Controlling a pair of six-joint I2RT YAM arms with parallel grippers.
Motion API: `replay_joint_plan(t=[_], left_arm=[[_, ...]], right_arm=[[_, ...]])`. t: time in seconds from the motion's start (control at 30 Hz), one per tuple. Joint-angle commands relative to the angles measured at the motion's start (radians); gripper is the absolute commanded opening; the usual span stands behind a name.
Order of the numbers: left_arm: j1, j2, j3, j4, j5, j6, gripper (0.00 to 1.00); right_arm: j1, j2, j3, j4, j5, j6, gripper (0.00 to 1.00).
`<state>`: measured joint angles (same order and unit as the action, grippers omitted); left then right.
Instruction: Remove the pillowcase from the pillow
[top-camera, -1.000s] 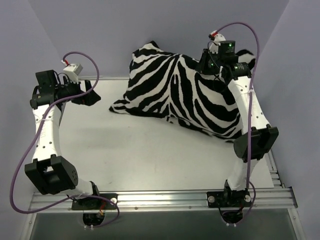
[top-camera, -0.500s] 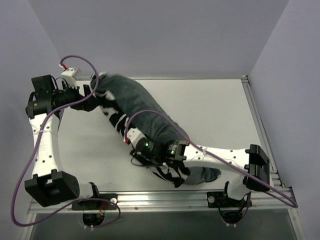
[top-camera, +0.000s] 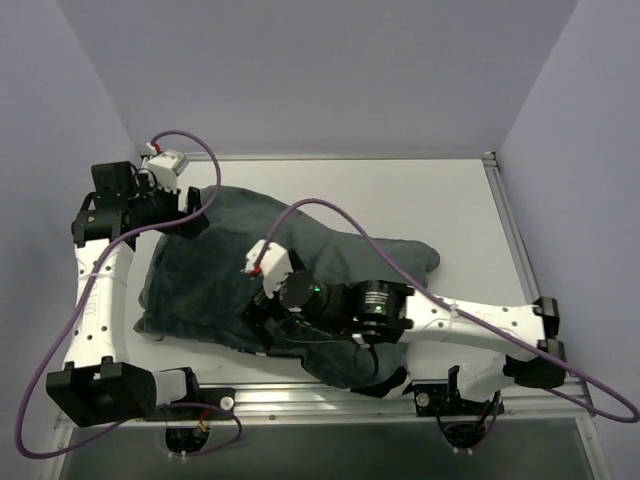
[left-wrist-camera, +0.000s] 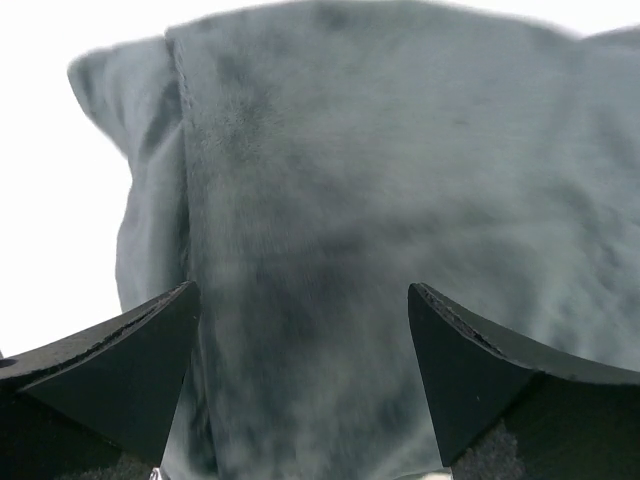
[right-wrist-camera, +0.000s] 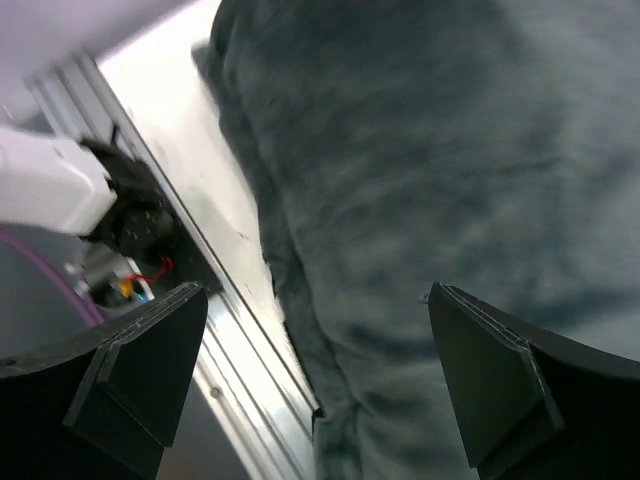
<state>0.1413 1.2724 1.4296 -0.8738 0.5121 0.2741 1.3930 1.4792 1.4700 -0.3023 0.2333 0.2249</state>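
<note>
The pillowcase (top-camera: 230, 270) lies spread over the left and middle of the table with its plain dark grey side up; no zebra stripes show. The pillow is hidden or out of view. At the cloth's far left corner hovers my left gripper (top-camera: 192, 212), open, with the grey fabric (left-wrist-camera: 330, 200) filling the gap below its jaws (left-wrist-camera: 300, 300). My right arm reaches left across the front of the table. Its gripper (top-camera: 258, 322) is open high above the cloth's near edge (right-wrist-camera: 400, 200), nothing between the fingers (right-wrist-camera: 318, 295).
The aluminium front rail (top-camera: 330, 398) runs right beside the cloth's near edge, also seen in the right wrist view as the rail (right-wrist-camera: 230, 340). Bare white tabletop (top-camera: 460, 200) lies at the back right. Purple cables loop over both arms.
A second ago the cloth showed zebra stripes at the back right with the right gripper shut on it. Now it lies grey side up at left-centre, and the right gripper has opened.
</note>
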Motion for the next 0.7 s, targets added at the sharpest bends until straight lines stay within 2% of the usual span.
replay_joint_plan(t=[0.0, 0.07, 0.1, 0.17, 0.2, 0.23, 0.27, 0.33, 0.37, 0.4, 0.47, 0.5, 0.53, 0.63, 0.67], left_arm=[[-0.09, 0.002, -0.075, 0.027, -0.246, 0.031, 0.94], [-0.114, 0.01, -0.118, 0.033, -0.285, 0.042, 0.94], [-0.123, 0.013, -0.13, 0.032, -0.294, 0.045, 0.94], [-0.164, 0.024, -0.171, 0.029, -0.328, 0.051, 0.94], [-0.172, 0.025, -0.187, 0.03, -0.34, 0.054, 0.94], [-0.189, 0.025, -0.205, 0.044, -0.357, 0.06, 0.94], [-0.198, 0.027, -0.245, 0.061, -0.422, 0.06, 0.99], [-0.207, 0.028, -0.29, 0.132, -0.495, 0.063, 0.81], [-0.207, 0.034, -0.308, 0.154, -0.506, 0.063, 0.75], [-0.207, 0.039, -0.331, 0.168, -0.542, 0.063, 0.63], [-0.206, 0.05, -0.34, 0.191, -0.534, 0.063, 0.52], [-0.207, 0.056, -0.342, 0.191, -0.512, 0.063, 0.39], [-0.207, 0.058, -0.337, 0.188, -0.497, 0.06, 0.31], [-0.206, 0.062, -0.295, 0.145, -0.388, 0.074, 0.12], [-0.207, 0.047, -0.279, 0.128, -0.354, 0.085, 0.12]], right_arm=[[-0.072, -0.192, -0.054, 0.002, 0.104, 0.175, 1.0], [-0.188, -0.288, -0.155, -0.069, 0.101, 0.261, 1.0], [-0.318, -0.319, -0.193, -0.096, 0.101, 0.295, 1.0], [-0.441, -0.391, -0.299, -0.161, 0.083, 0.353, 1.0], [-0.545, -0.413, -0.338, -0.165, 0.024, 0.35, 1.0], [-0.589, -0.428, -0.376, -0.15, -0.026, 0.344, 1.0], [-0.633, -0.445, -0.413, -0.141, -0.076, 0.321, 1.0], [-0.733, -0.441, -0.506, -0.138, -0.207, 0.315, 1.0], [-0.752, -0.419, -0.531, -0.141, -0.222, 0.301, 1.0], [-0.762, -0.407, -0.566, -0.149, -0.23, 0.298, 1.0], [-0.772, -0.379, -0.592, -0.14, -0.264, 0.286, 0.98], [-0.775, -0.372, -0.602, -0.13, -0.265, 0.286, 0.96], [-0.785, -0.367, -0.609, -0.103, -0.279, 0.283, 0.93], [-0.828, -0.327, -0.602, -0.023, -0.328, 0.248, 0.57], [-0.886, -0.28, -0.585, -0.003, -0.365, 0.226, 0.31]])
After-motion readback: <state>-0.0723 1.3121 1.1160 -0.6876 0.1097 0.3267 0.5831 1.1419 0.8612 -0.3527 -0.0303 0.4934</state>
